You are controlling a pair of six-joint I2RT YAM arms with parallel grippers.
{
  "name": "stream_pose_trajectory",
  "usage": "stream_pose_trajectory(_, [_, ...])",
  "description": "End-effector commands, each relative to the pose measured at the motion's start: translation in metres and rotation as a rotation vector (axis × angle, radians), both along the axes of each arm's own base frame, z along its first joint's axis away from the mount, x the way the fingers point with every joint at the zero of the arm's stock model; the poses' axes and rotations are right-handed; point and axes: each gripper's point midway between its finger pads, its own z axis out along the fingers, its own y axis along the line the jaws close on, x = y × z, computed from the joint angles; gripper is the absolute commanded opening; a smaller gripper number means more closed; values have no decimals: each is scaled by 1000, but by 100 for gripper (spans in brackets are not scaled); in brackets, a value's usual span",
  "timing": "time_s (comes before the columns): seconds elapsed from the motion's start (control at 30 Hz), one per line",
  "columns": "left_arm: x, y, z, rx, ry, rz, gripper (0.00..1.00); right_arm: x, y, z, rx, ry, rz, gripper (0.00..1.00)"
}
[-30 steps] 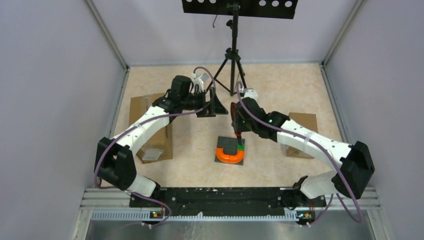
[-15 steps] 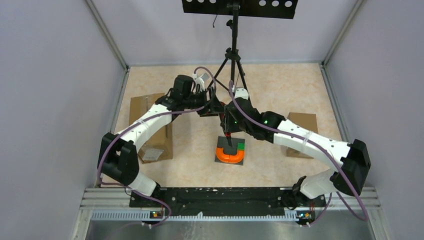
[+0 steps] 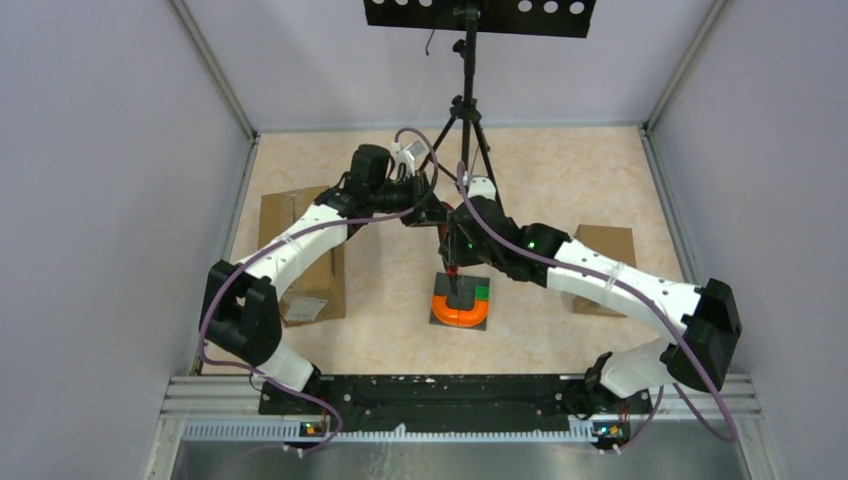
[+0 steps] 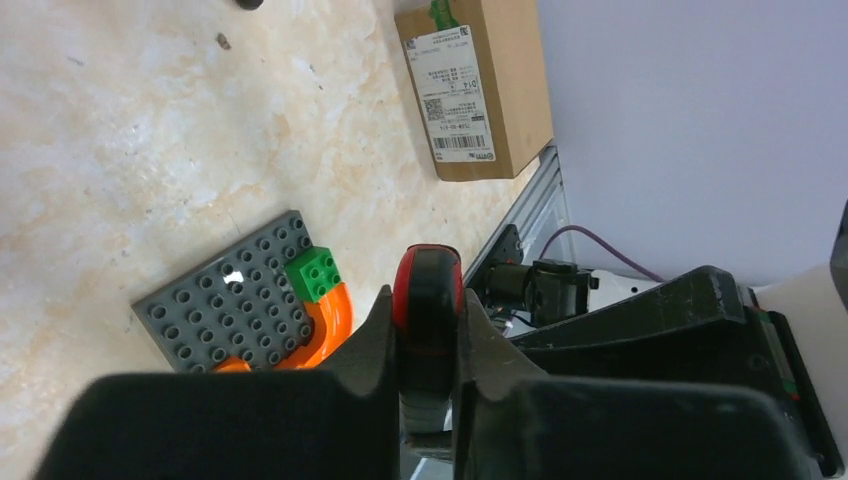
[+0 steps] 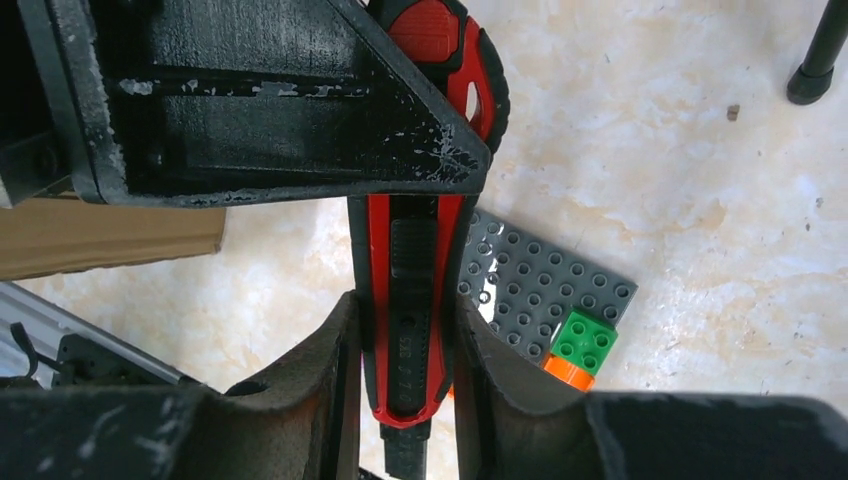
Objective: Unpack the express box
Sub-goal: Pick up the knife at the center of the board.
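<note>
A red and black utility knife [image 3: 456, 270] hangs upright over the middle of the table, held between both arms. My right gripper [image 5: 405, 340] is shut on its lower handle [image 5: 410, 290]. My left gripper [image 4: 428, 320] has its jaws pressed on the knife's upper end [image 4: 428, 290]; in the top view it [image 3: 438, 213] sits just behind the right one [image 3: 457, 248]. A large cardboard express box [image 3: 300, 255] lies at the left, and a smaller box [image 3: 605, 265] at the right. Neither gripper touches a box.
Directly under the knife lies a grey studded plate [image 3: 442, 312] carrying an orange arch [image 3: 460, 318] and a green brick [image 3: 482, 293]. A black tripod [image 3: 463, 120] stands at the back centre. Grey walls enclose the table on three sides.
The right arm carried the knife left and up to the left gripper. The left gripper, wide open a second ago, has closed its jaws onto the knife's upper end.
</note>
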Motion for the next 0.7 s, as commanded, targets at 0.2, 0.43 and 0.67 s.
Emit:
stream_pose_trajectory(0.2, [-20,-10,68,-208,-260,-272,0,-15,13,76,306,-109,303,84])
stream_pose_trajectory(0.43, [-65,-3,110,-360,-367,-488,0,-25,7,104,395,-155,452,81])
stream_pose_trajectory(0.67, [-87,5,133,-434,-441,-559,0,-43,10,120,439,-156,582,69])
